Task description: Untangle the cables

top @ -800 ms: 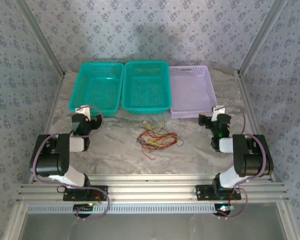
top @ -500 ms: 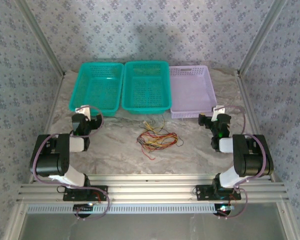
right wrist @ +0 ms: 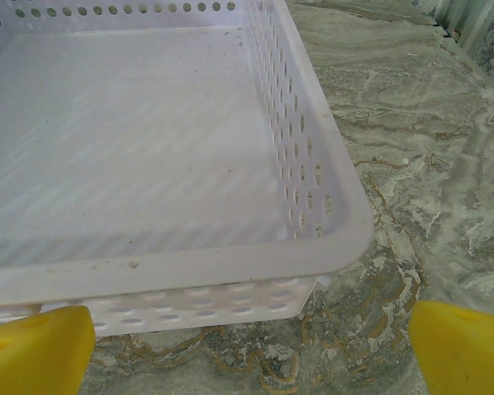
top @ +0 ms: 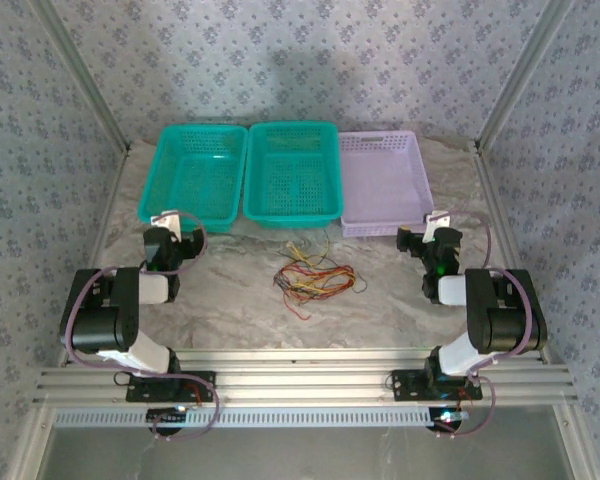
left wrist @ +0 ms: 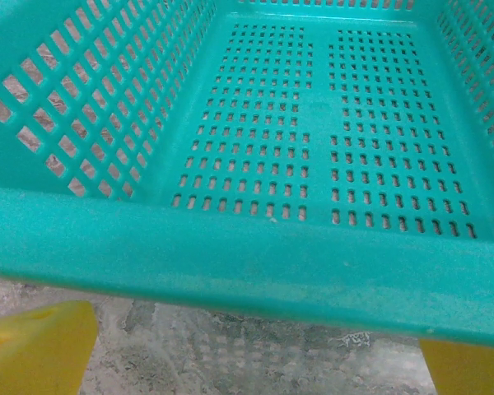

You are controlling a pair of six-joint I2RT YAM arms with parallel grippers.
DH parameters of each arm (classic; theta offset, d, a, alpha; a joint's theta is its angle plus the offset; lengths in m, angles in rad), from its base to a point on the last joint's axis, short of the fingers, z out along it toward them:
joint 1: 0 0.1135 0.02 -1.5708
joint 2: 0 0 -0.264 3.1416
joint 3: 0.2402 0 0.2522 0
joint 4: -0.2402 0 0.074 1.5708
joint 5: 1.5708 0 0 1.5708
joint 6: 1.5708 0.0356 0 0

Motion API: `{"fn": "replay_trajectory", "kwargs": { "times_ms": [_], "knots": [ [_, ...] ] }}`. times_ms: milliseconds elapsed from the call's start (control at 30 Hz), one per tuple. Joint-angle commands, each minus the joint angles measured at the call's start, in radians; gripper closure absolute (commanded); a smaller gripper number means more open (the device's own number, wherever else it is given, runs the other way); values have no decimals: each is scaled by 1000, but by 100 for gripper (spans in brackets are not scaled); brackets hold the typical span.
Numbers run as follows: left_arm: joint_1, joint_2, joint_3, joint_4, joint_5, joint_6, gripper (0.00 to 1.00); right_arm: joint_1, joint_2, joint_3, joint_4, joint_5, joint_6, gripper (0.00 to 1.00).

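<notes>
Yellow-tipped, both pairs of jaws stood wide and empty: our left gripper (left wrist: 251,362) faced the near rim of a teal basket (left wrist: 247,276), our right gripper (right wrist: 247,350) the corner of a lilac basket (right wrist: 189,267). Seen from above, the cables (top: 315,277) lay in one red-and-yellow knot on the table (top: 230,300), at about four o'clock from the left gripper and eight o'clock from the right, well apart from both. We judged that pinching several strands at once would tighten the knot or drag it whole.

Soft even light, faint shadows, overhead view sharp, wrist views slightly grainy
</notes>
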Motion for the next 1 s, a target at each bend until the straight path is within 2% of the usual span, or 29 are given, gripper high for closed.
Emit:
{"fn": "replay_trajectory", "kwargs": {
  "times_ms": [0,167,233,333,533,733,833,900,967],
  "knots": [
    [6,-5,21,4,13,12,0,-6,-1,22,-14,-6,-14,0],
    [6,-5,23,3,12,12,0,-7,-3,19,-8,-9,-15,0],
    [6,-5,23,3,12,12,0,-4,-31,40,-72,-38,-29,0],
    [6,-6,22,3,12,13,0,4,-134,80,-220,-5,-28,0],
    [6,-4,22,3,12,12,0,75,-349,49,-289,31,-107,0],
    [6,-5,23,3,11,13,0,120,-499,153,-543,34,51,0],
    [6,-5,22,3,12,12,1,123,-625,156,-590,-63,137,0],
    [6,-5,23,2,12,12,1,131,-705,147,-575,-166,156,0],
    [5,-6,22,2,13,13,0,140,-777,132,-557,-209,194,0]
  ]
}}
